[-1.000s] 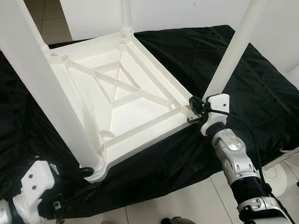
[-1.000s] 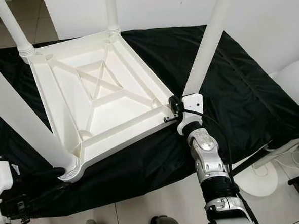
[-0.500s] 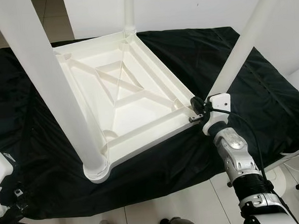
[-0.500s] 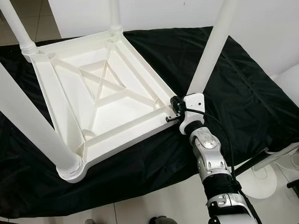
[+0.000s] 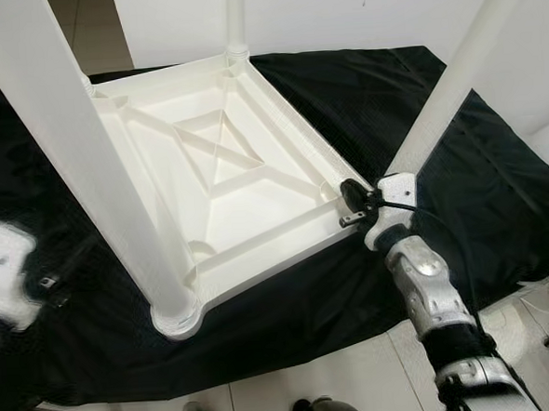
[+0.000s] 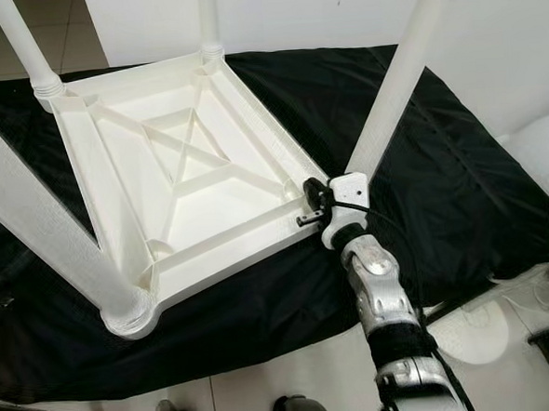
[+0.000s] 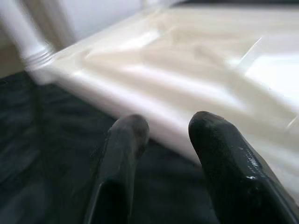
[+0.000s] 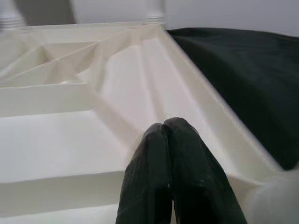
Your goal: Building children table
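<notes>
- White plastic fills the middle of the left eye view: a child's table (image 5: 226, 171) lies upside down on a black cloth (image 5: 417, 104), its ribbed underside facing up and its legs standing upward.
- One thick table leg (image 5: 75, 152) rises from the corner at the lower left of that frame, and another leg (image 5: 453, 83) slants up toward the upper right.
- The right gripper (image 5: 353, 201) sits right of centre, at the table's corner where that slanted leg meets the frame; its silver arm (image 5: 429, 289) runs down to the lower right.
- The left gripper (image 5: 46, 280) is a blur at the left edge, apart from the table and just left of the thick leg.
- In the right eye view the same table (image 6: 174, 165) lies centre-left, with the right gripper (image 6: 313, 198) against its lower right corner.
- The left wrist view shows the left gripper (image 7: 166, 128) with its two black fingers (image 7: 215, 140) spread, nothing between them; the table's rim (image 7: 154, 93) crosses the frame just beyond the tips, over the cloth.
- The right wrist view shows the right gripper (image 8: 163, 128) at lower centre with its fingers (image 8: 187, 154) pressed together, resting over the table's inner wall (image 8: 140, 74).
</notes>
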Tool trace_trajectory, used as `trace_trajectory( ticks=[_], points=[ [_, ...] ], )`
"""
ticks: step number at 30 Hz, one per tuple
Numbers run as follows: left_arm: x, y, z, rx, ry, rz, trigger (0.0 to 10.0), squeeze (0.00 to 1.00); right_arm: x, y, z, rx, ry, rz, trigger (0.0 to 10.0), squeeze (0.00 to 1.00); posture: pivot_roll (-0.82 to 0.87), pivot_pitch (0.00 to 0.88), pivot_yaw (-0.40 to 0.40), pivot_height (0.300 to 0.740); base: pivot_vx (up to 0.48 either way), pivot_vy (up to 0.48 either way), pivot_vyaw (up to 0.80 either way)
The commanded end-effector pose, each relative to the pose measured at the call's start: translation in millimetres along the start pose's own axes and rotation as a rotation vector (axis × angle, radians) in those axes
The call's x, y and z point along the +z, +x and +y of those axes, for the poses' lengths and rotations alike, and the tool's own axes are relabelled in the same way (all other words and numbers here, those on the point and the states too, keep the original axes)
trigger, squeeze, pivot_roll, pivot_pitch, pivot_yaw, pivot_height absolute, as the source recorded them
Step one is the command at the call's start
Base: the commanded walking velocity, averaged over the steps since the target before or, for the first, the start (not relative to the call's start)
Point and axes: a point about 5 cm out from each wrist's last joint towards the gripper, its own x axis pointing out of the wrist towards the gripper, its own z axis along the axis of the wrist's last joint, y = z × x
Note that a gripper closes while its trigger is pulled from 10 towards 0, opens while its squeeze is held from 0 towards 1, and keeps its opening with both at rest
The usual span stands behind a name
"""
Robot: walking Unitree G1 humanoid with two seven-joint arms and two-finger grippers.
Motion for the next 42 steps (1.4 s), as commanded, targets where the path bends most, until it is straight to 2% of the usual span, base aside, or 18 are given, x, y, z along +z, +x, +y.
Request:
trace_trajectory(
  ticks=[1,3,6,7,8,12,16,17,19,22,26,31,32,33,39,42],
  points=[
    [-1.2,11.6,4.1,0.145,-0.037,-0.022,10.0,0.00,-5.6,-5.8,6.1,0.012,0.002,0.022,10.0,0.00,0.00,0.116,-0.027,0.740,0.000,0.000,0.00],
    [4.1,29.5,3.1,0.143,-0.111,-0.066,10.0,0.00,-9.2,-11.4,11.0,0.006,0.013,0.032,10.0,0.00,-0.01,0.113,-0.020,0.740,0.000,0.000,0.00],
    [3.5,43.6,1.1,0.144,-0.186,-0.065,10.0,0.00,-13.3,-17.3,15.5,0.005,0.010,0.043,10.0,0.00,-0.01,0.109,-0.014,0.740,0.000,0.000,0.00],
    [3.5,43.6,1.1,0.144,-0.186,-0.065,10.0,0.00,-13.3,-17.3,15.5,0.005,0.010,0.043,10.0,0.00,-0.01,0.109,-0.014,0.740,0.000,0.000,0.00],
    [3.9,53.6,-5.9,0.106,-0.224,-0.064,10.0,0.00,-17.9,-24.1,18.2,-0.006,-0.002,0.056,10.0,0.00,-0.01,0.105,-0.011,0.740,0.000,0.000,0.00],
    [4.6,61.4,-12.7,0.081,-0.246,-0.071,10.0,0.00,-20.2,-30.0,17.6,-0.039,-0.005,0.059,10.0,0.00,-0.02,0.102,-0.008,0.740,0.000,0.000,0.00],
    [0.8,82.1,-34.4,-0.010,-0.279,-0.004,10.0,0.00,-20.5,-45.6,15.4,-0.134,0.007,0.052,10.0,0.00,-0.03,0.099,-0.006,0.740,0.000,0.000,0.00],
    [2.8,84.5,-41.1,-0.036,-0.238,-0.006,10.0,0.00,-19.0,-49.9,16.3,-0.148,0.000,0.042,10.0,0.00,-0.04,0.096,0.000,0.740,0.000,0.000,0.00],
    [4.4,85.8,-45.8,-0.054,-0.208,-0.010,10.0,0.00,-17.8,-52.7,16.7,-0.159,-0.005,0.034,10.0,0.00,-0.04,0.096,0.000,0.740,0.000,0.000,0.00],
    [13.6,86.3,-58.2,-0.120,-0.271,-0.080,10.0,0.00,-16.3,-63.8,14.3,-0.234,0.017,0.029,10.0,0.00,-0.04,0.088,0.000,0.740,0.000,0.000,0.00],
    [22.0,87.0,-68.5,-0.168,-0.264,-0.120,10.0,0.00,-16.9,-73.5,10.1,-0.303,0.016,0.036,10.0,0.00,-0.05,0.086,0.002,0.740,0.000,0.000,0.00],
    [24.9,87.6,-72.2,-0.184,-0.262,-0.134,10.0,0.00,-17.1,-76.6,8.1,-0.333,0.006,0.037,10.0,0.00,-0.05,0.085,0.002,0.740,0.000,0.000,0.00],
    [27.9,89.5,-77.6,-0.204,-0.271,-0.144,10.0,0.00,-17.6,-80.8,4.6,-0.380,-0.002,0.041,10.0,0.00,-0.05,0.083,0.006,0.740,0.000,0.000,0.00],
    [30.3,91.2,-81.1,-0.213,-0.280,-0.153,10.0,0.00,-18.0,-84.4,1.3,-0.417,-0.003,0.042,10.0,1.00,-0.06,0.085,0.006,0.740,0.000,0.000,0.00],
    [34.5,93.6,-88.9,-0.235,-0.303,-0.163,10.0,0.00,-17.1,-93.4,-7.7,-0.519,-0.029,0.051,10.0,1.00,-0.06,0.086,0.010,0.740,0.000,0.000,0.00],
    [35.1,93.5,-89.7,-0.237,-0.305,-0.165,10.0,0.00,-17.4,-94.2,-8.6,-0.530,-0.034,0.056,10.0,1.00,-0.06,0.086,0.010,0.740,0.000,0.000,0.00]
  ],
)
